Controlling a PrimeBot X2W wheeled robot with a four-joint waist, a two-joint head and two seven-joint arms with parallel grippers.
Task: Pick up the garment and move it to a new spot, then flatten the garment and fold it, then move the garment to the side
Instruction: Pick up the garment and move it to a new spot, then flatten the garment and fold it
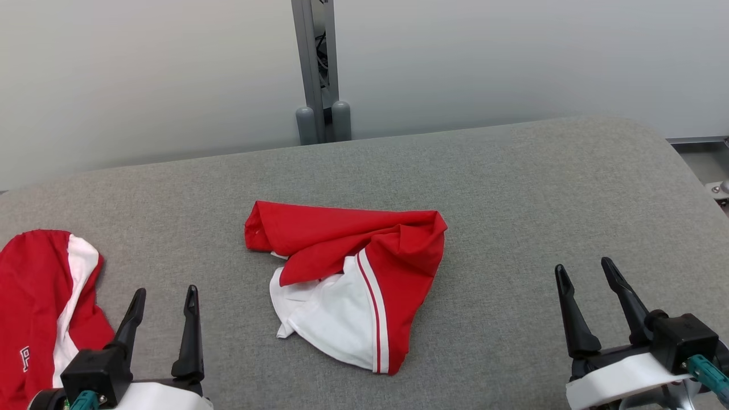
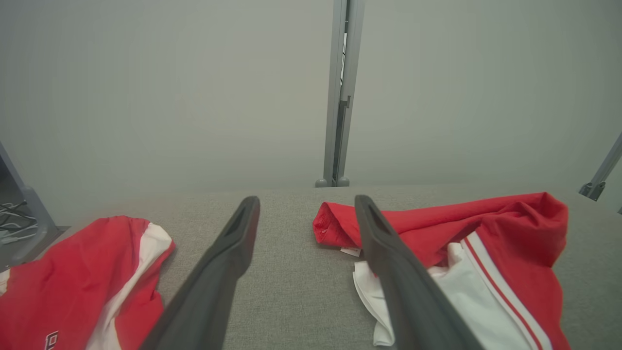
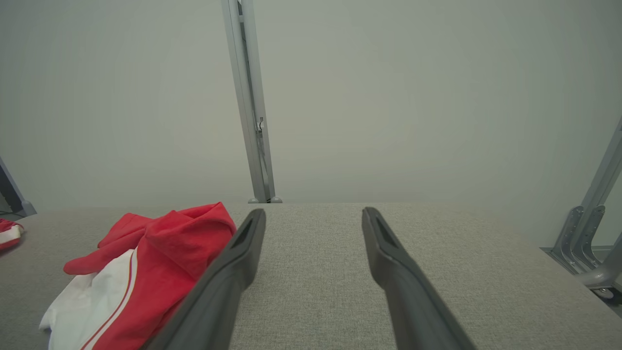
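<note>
**Crumpled garment mid-table, both grippers wide and empty**

A grey fabric-covered table [image 1: 512, 188] spans the lower two-thirds of the head view, with a pale wall [image 1: 142, 74] across the top. The garment [image 1: 347, 273] lies at the centre of the frame in a rumpled heap, red above and on its right side, white with a red stripe at the lower left. Nothing rests on it or touches it. A second garment [image 1: 40, 296], red with a white band, lies at the lower left edge of the frame, well apart from the first and just beside the left gripper. A grey post [image 1: 319, 62] stands behind the table at top centre.

The left gripper [image 1: 166, 291] sits at the lower left, its fingers spread wide and holding nothing; in the left wrist view the garment [image 2: 486, 228] shows at the right, partly hidden behind one finger. The right gripper [image 1: 584, 265] sits at the lower right, likewise wide and empty, over bare table; in its wrist view the garment [image 3: 165, 253] lies at the lower left. Metal brackets [image 3: 583, 238] show at the right edge of that view.
</note>
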